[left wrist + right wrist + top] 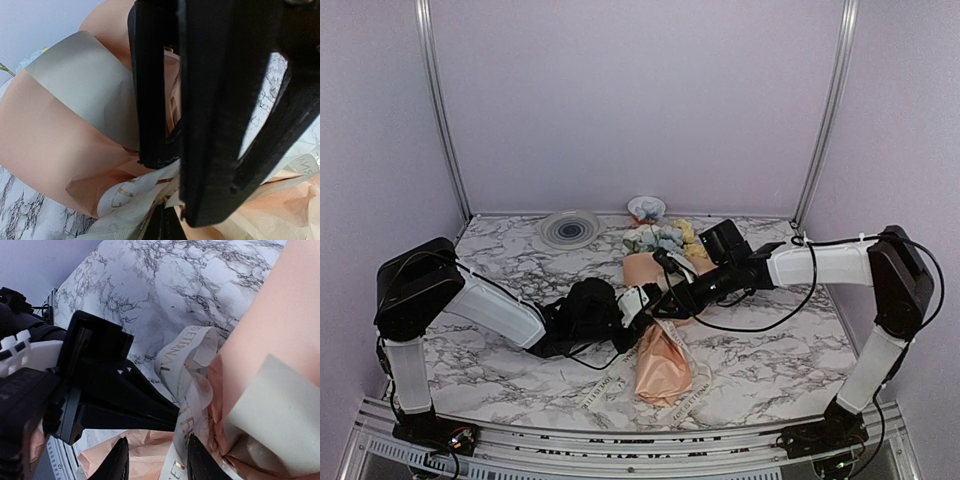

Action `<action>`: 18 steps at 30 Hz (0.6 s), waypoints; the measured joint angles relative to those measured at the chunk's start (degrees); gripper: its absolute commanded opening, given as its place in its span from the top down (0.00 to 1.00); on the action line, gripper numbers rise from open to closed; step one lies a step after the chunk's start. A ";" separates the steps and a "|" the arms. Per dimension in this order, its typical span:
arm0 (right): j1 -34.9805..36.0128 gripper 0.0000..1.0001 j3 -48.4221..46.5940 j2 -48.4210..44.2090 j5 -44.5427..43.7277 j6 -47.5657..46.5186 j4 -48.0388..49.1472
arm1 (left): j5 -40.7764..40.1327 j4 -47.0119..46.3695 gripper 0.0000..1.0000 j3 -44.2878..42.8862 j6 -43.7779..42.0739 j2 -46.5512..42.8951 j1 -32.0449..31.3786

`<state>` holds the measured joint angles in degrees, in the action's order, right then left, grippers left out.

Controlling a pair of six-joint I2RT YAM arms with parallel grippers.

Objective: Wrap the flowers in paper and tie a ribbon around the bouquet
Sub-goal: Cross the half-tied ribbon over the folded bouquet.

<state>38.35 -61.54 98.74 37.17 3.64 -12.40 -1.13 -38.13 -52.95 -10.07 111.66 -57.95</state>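
Left wrist view: the left gripper (172, 182) is clenched, fingers pressed together, with the ribbon (127, 202) running under its tips; it appears to pinch that strand. The right wrist view agrees, showing the black tips meeting the printed ribbon. The right gripper (157, 462) is released: its jaws stand apart, a run of ribbon just beside the finger at 3 o'clock, nothing clamped.

Location: in the top view the bouquet (658, 365) lies at mid-table (510, 275) between the two wrists, the left arm entering from 9 o'clock and the right from 3 o'clock. The flowers (665, 238) sit at the 12 o'clock end, the crumpled paper (665, 385) tail at 6 o'clock, and loose ribbon trails around that tail.

Handling assessment: the ribbon is judged thin, floppy and light, liable to slide through a slack pinch; take it flat across the pads, near the wrap. The paper looks thin and creases readily; a hard squeeze would likely crush the cone or tear it. The stems, hidden inside, cannot be assessed. No finished bow is visible.
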 measured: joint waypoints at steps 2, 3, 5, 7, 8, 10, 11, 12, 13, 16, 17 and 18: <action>0.33 0.64 0.24 -0.90 0.72 -0.24 0.28 | 0.00 0.00 1.00 -0.02 0.00 0.00 0.00; 0.44 0.67 0.24 -1.09 0.85 -0.28 0.55 | -0.02 0.00 1.00 -0.04 0.00 0.00 0.00; 0.55 0.69 0.24 -1.16 0.59 -0.46 1.09 | 0.00 0.02 1.00 -0.15 0.00 0.00 0.00; 0.55 0.67 0.24 -1.03 -0.20 -0.52 1.03 | 0.00 0.02 1.00 -0.26 0.02 0.00 0.00; 0.55 0.67 0.22 -0.90 -0.46 -0.59 1.05 | 0.00 0.00 1.00 -0.26 0.02 0.00 0.02; 0.59 0.67 0.17 -0.42 -1.27 -0.68 1.03 | 0.00 0.04 1.00 -0.26 0.04 0.00 0.09; 0.59 0.68 0.20 -0.17 -1.77 -0.70 0.98 | 0.00 0.04 1.00 -0.26 0.07 0.00 0.11; 0.59 0.70 0.20 -0.02 -2.27 -0.70 0.94 | 0.00 0.04 1.00 -0.26 0.09 0.00 0.17; 0.59 0.74 0.20 0.04 -2.71 -0.70 0.94 | 0.02 0.04 1.00 -0.26 0.20 0.00 0.22; 0.61 0.92 0.20 0.07 -3.93 -0.83 0.94 | 0.02 0.02 1.00 -0.26 0.35 0.00 0.37; 0.63 0.96 0.20 0.17 -4.28 -0.81 0.98 | 0.04 0.02 1.00 -0.26 0.44 0.00 0.46; 0.63 0.99 0.20 0.28 -4.59 -0.76 0.96 | 0.04 0.04 1.00 -0.26 0.50 0.00 0.52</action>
<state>38.98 -61.34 99.02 32.58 2.87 -11.44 -1.08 -38.09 -53.21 -9.56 111.66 -57.43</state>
